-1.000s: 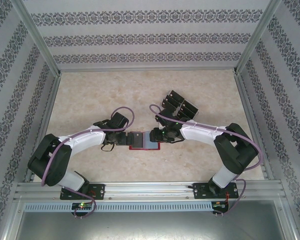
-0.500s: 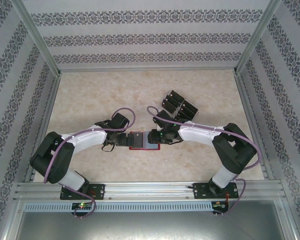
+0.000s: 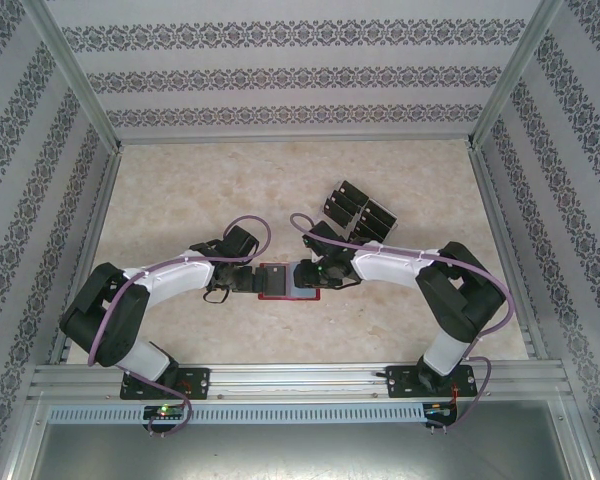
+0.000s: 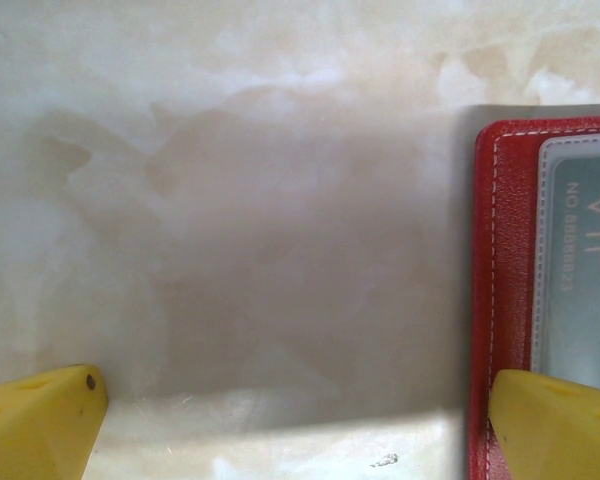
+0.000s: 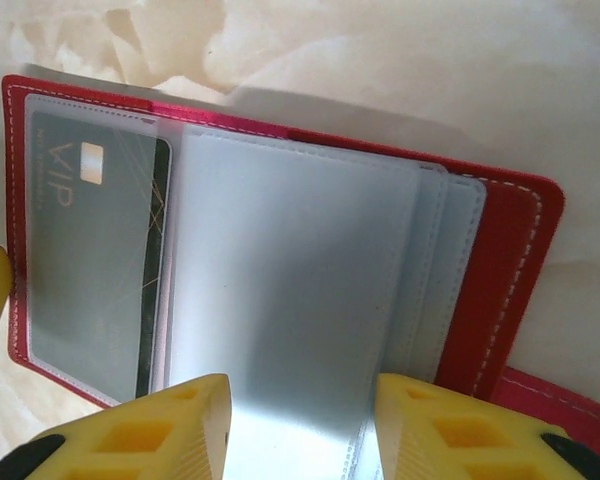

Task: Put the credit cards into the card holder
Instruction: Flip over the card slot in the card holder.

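Treat the card holder (image 3: 288, 281), spread open mid-table between the wide-jawed left gripper (image 4: 295, 390) and the part-open right gripper (image 5: 300, 400), as probably light and floppy with slick sleeves (image 5: 290, 280); pinch the thin, stiff credit cards (image 3: 358, 212), far right, by an edge

The wallet (image 3: 286, 282) lies open between the left gripper (image 3: 246, 280) and the right gripper (image 3: 307, 275). Black cards (image 3: 358, 212) sit past its right end.
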